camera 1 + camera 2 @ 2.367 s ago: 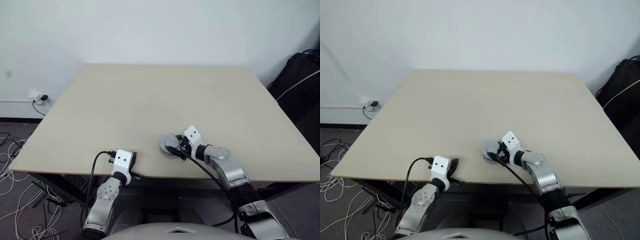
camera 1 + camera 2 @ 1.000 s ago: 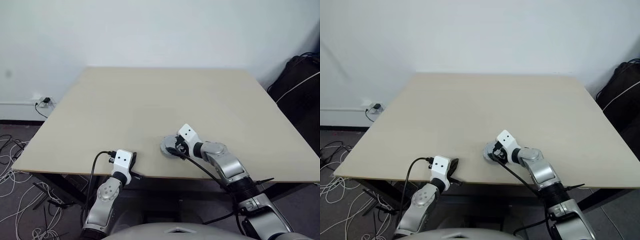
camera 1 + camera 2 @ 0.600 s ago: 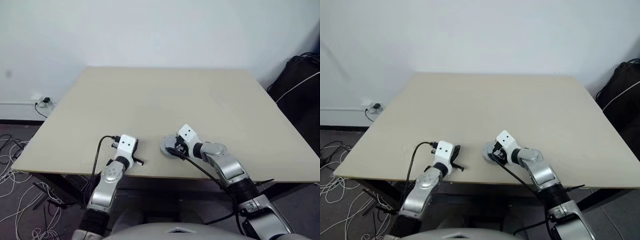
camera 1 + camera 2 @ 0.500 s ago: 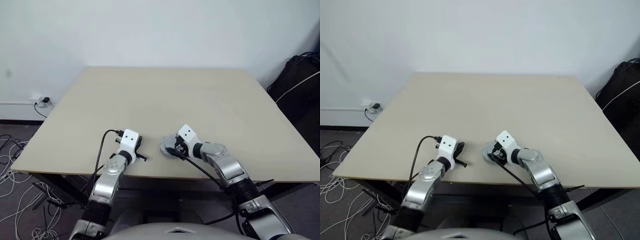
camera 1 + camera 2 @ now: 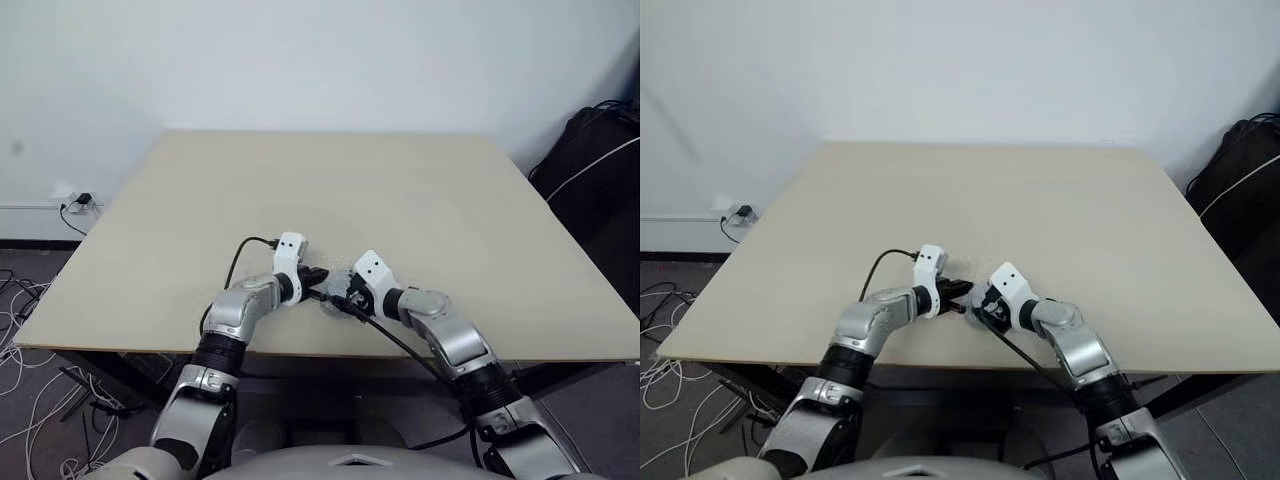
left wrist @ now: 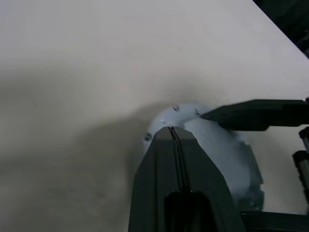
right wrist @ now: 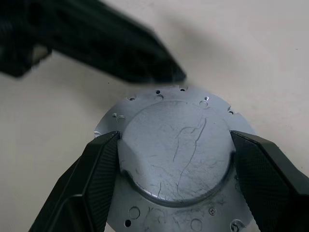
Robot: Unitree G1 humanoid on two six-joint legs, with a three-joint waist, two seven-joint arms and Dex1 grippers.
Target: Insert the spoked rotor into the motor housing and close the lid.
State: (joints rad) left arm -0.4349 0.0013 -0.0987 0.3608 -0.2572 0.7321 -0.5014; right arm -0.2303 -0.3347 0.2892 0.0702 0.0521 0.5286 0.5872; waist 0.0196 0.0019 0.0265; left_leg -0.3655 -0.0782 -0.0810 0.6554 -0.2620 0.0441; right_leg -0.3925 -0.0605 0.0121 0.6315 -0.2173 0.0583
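Both arms meet over one silver-grey disc near the front edge of the worktop (image 5: 420, 200).

I see the right gripper (image 7: 175, 145) with its jaws spread wide and set against opposite sides of the lid (image 7: 176, 159), which lies flat on the worktop with its smooth, scratched grey face up and small holes around its rim. I see the left gripper (image 6: 170, 129) with its jaws pressed fully together and nothing between them, the tip hanging over the lid's rim; whether it touches the metal I cannot tell. From the head camera the left gripper reaches the lid from about 9 o'clock and the right from about 4 o'clock. A dark bag (image 5: 590, 160) sits on the floor off toward 2 o'clock, and cables (image 5: 20, 400) trail on the floor at about 8 o'clock.
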